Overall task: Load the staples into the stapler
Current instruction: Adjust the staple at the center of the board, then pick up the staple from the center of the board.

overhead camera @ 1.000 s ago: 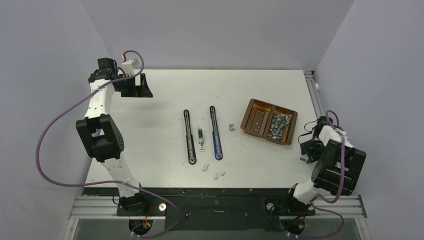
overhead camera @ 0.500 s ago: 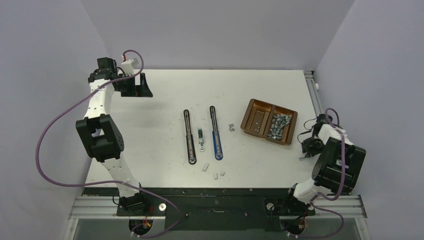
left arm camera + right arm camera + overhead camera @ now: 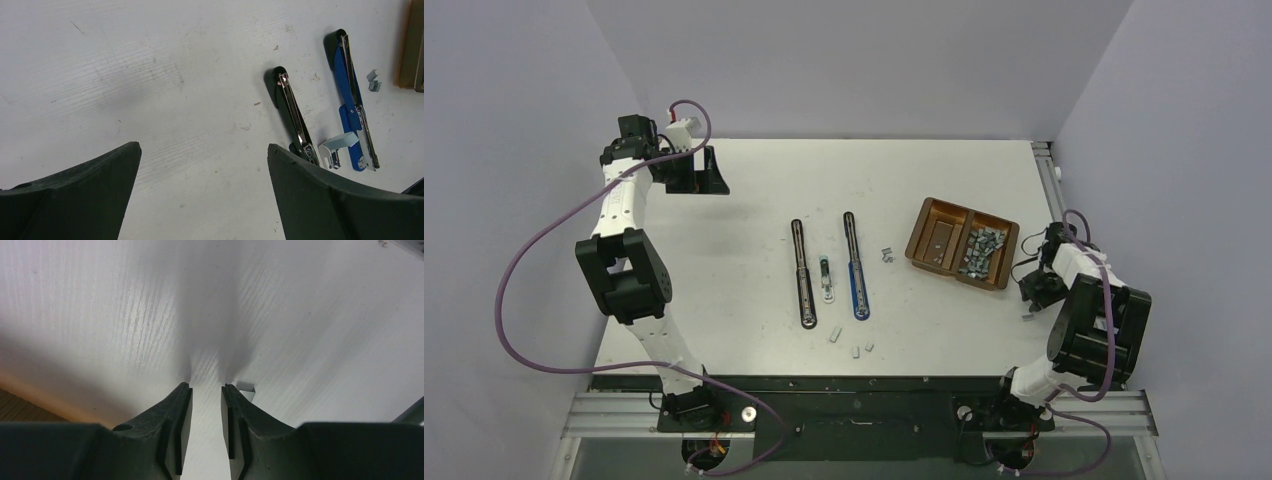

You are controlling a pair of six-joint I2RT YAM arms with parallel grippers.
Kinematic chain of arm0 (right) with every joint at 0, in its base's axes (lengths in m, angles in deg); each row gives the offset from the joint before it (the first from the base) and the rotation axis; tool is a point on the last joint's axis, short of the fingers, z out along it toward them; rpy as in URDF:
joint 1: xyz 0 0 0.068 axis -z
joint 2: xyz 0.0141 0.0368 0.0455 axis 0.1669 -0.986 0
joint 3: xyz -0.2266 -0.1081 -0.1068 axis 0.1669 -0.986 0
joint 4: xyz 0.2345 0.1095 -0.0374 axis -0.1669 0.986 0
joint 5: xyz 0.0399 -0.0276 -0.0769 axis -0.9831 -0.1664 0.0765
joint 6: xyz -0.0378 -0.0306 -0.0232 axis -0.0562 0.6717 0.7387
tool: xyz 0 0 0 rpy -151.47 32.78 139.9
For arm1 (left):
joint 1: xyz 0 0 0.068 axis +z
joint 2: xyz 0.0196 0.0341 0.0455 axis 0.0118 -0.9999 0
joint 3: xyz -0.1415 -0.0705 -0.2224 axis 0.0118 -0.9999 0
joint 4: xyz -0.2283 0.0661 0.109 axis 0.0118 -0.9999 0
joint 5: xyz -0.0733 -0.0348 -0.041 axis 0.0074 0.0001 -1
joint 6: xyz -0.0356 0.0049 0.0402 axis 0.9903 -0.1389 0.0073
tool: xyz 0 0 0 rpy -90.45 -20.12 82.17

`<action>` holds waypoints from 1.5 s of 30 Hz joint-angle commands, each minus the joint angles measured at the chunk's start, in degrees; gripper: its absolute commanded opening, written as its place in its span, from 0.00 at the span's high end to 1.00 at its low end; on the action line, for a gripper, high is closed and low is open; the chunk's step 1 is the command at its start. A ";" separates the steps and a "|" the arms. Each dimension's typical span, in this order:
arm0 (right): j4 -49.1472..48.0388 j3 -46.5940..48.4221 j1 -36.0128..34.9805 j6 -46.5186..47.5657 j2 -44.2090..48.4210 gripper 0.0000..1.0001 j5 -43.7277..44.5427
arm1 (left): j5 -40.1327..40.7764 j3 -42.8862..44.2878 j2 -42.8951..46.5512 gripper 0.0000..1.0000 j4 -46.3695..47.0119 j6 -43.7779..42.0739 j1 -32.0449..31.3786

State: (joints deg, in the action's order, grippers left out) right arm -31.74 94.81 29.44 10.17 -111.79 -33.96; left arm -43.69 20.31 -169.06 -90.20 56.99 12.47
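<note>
By the right edge of the table (image 3: 1024,180), the right gripper (image 3: 206,386) is hovering nearly closed and empty, a staple strip (image 3: 246,388) lying just outside its fingers; the pickup is probably needing re-centring.

Overhead view covers the whole table (image 3: 744,200); left wrist shares the blue stapler (image 3: 350,85); right wrist skims close.

Bright even light, soft shadows

White table (image 3: 724,250), matte, fine scratches and grey scuffs below the left gripper (image 3: 202,147) jaws. Soft twin shadow on it just ahead of the right gripper (image 3: 206,386) jaws. Pale lilac walls (image 3: 844,60) on three sides. Aluminium rail (image 3: 614,412) along near edge. Light even, diffuse.
</note>
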 commanded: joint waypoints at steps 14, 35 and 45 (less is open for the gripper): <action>3.59 -5.36 3.98 1.47 4.94 0.49 -2.74 | -2.51 2.69 0.06 0.04 0.07 -1.46 0.78; 0.13 -4.26 4.07 1.33 2.01 0.73 -1.10 | -2.99 2.33 0.50 0.04 -0.12 -1.37 0.74; 0.51 -5.23 4.33 2.20 3.16 0.78 0.72 | -3.03 2.51 0.66 0.04 -0.47 -1.90 0.92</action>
State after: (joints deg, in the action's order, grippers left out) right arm -31.26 90.52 33.20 11.42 -108.03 -37.94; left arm -44.87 20.31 -169.06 -90.25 56.16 12.73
